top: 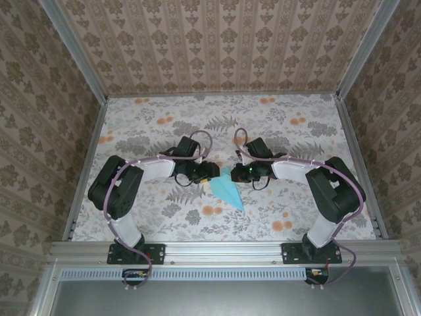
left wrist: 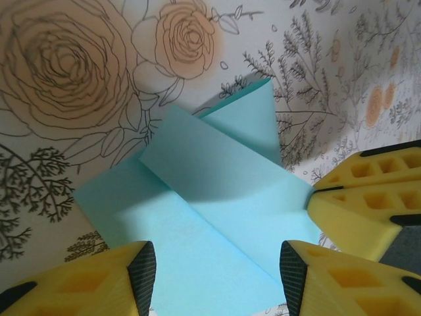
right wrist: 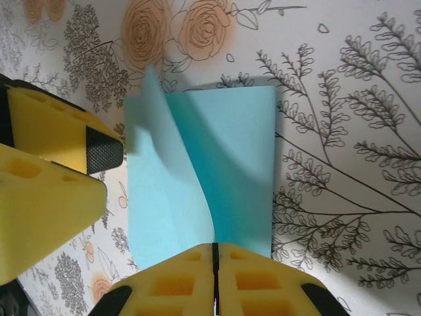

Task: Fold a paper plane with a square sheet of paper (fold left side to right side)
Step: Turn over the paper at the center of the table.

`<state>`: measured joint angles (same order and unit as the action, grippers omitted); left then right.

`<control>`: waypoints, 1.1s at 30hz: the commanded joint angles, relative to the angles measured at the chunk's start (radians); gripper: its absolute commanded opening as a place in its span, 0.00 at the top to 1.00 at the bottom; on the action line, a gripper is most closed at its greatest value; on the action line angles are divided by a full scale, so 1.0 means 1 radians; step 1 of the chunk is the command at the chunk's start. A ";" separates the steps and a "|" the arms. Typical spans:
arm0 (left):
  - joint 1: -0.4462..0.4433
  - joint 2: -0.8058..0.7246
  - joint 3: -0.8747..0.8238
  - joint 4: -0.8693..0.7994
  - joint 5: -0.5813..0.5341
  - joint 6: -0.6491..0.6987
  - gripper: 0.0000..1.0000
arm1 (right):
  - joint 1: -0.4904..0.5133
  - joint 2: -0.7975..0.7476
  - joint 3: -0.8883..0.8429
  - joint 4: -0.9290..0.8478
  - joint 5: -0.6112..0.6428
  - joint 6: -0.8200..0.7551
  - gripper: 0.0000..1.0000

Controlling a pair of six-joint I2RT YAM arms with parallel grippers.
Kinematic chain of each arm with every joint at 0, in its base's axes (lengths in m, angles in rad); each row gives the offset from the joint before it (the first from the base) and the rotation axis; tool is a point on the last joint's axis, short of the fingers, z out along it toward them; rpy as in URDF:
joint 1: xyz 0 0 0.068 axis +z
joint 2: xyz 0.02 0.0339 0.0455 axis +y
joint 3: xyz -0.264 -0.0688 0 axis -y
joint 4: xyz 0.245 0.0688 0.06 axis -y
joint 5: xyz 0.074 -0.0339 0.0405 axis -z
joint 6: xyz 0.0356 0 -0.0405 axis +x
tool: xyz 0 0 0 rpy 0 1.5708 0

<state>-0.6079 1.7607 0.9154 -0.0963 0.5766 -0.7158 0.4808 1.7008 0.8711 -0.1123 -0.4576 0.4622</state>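
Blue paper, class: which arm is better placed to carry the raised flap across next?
Right, probably: the right gripper is shut on the raised flap of the paper, while the left gripper hangs open, gripping nothing.

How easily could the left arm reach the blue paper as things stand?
Probably easily: the left arm holds its jaws open directly over the paper, nothing between. The right arm seems to pinch one edge from the side, not blocking.

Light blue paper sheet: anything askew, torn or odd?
One flap of the light blue folded paper sheet stands curled up off the layer beneath instead of lying flat, its edge running into the shut right gripper. No tears visible. The left gripper straddles it, open.
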 commanded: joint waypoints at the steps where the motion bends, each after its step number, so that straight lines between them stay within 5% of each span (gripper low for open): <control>1: -0.014 0.031 0.030 0.006 0.019 -0.013 0.44 | -0.008 -0.036 0.012 -0.035 0.036 -0.023 0.92; 14: -0.035 0.111 0.085 0.047 0.040 -0.027 0.44 | -0.029 -0.053 -0.031 -0.006 0.026 0.019 0.92; 33: -0.027 0.106 0.106 0.128 0.060 -0.055 0.41 | -0.132 -0.035 -0.160 0.250 -0.189 0.153 0.92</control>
<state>-0.6346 1.8637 0.9993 0.0002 0.6159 -0.7460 0.3546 1.6680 0.7254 0.0910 -0.5999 0.5926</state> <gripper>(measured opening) 0.594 0.086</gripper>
